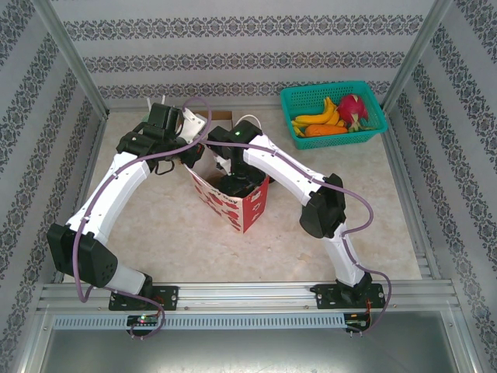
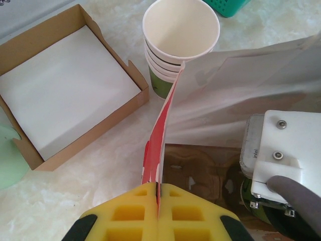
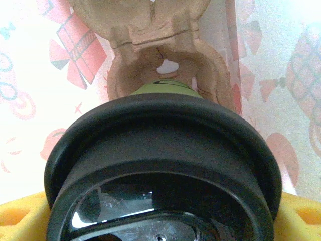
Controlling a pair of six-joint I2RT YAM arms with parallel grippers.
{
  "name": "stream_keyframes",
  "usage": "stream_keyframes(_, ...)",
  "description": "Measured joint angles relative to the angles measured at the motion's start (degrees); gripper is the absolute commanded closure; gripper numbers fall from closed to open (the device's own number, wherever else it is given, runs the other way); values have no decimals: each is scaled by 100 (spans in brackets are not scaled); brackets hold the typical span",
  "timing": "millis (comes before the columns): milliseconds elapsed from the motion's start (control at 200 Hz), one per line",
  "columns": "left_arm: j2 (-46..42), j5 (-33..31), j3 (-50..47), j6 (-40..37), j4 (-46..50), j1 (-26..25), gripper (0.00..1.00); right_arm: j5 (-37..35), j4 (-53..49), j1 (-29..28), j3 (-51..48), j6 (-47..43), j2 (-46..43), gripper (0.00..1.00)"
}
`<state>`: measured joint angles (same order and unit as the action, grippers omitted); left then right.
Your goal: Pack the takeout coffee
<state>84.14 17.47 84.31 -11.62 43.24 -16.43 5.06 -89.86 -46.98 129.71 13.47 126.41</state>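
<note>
Coffee: the takeout coffee (image 3: pixel 160 160) hung inside the bag (image 1: pixel 247 206), black lid up, with the pulp carrier (image 3: pixel 150 30) deeper in the bag beyond it; it looked not yet seated
Right end effector: the right end effector (image 3: pixel 160 218) was closed around the cup, with 1 yellow pad on each side below the lid
Left end effector: the left end effector (image 2: pixel 158 211) was pinched fully together on the bag's red rim, holding the mouth open
Risk 1: the cup could land on a ridge of the carrier instead of in a pocket and tip over on release, because the lid hid the pocket from the wrist camera
Risk 2: the thin paper rim could slip from the pinch, letting the bag wall fold onto the right arm
Risk 3: the bag stood tilted, so a sideways nudge from the arm inside could drag or topple it
Risk 4: too hard a squeeze on the soft cup might pop the lid
Bench: the bench (image 1: pixel 171 225) was pale, marbled and glossy, likely slippery under the bag
Behind the bag: a cardboard box (image 2: pixel 90 133) and a stack of cups (image 2: pixel 181 27), the stack touching the bag
Right of the bag: a teal basket (image 1: pixel 322 87) of fruit, well apart
Room: striped patterned wallpaper (image 1: pixel 233 47) on 3 sides, with metal posts (image 1: pixel 70 58) at the corners
</note>
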Motion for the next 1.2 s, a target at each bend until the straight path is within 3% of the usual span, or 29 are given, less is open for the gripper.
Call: stream_keyframes(1199,0,2,0,0,0,0,100,-136,203,74,-411,2,0,53)
